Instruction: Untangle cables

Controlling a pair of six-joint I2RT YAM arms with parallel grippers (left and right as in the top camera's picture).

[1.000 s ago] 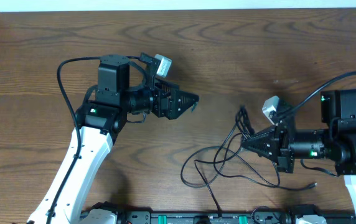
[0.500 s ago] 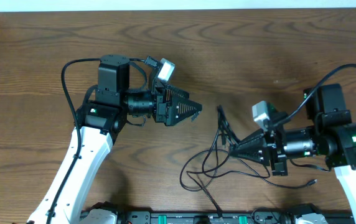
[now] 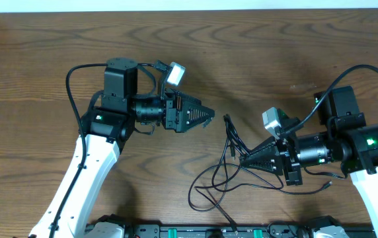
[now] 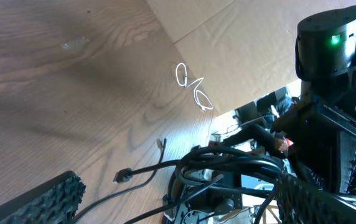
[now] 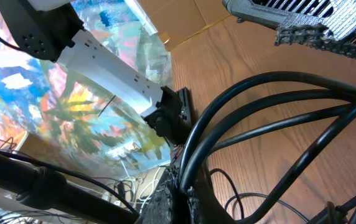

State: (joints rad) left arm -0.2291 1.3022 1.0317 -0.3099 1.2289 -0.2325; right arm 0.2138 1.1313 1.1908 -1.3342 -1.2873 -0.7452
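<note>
The black cables [image 3: 231, 141] lie tangled on the wooden table [image 3: 275, 53] between the two arms. My right gripper [image 3: 243, 160] is shut on a bundle of their strands and holds it off the wood. In the right wrist view the strands [image 5: 271, 78] run out of the shut jaws [image 5: 181, 199]. The bundle's looped end [image 3: 226, 119] sticks up toward my left gripper [image 3: 207, 119]. That gripper hangs open just left of the tangle, touching nothing. The left wrist view has the cables [image 4: 228, 163] between its spread fingers [image 4: 47, 199], with a plug [image 4: 123, 176] on the wood.
Another plug end [image 3: 327, 186] trails on the table under the right arm. A thin white cord [image 4: 192, 86] lies looped on a tan surface beyond the table edge. A black rail [image 3: 209, 231] runs along the front edge. The left gripper's fingers [image 5: 302, 22] show above the cables.
My right gripper has moved left with the cables in it, dragging the tangle and the raised looped end toward the left gripper. The left gripper shifted slightly right, still open.
</note>
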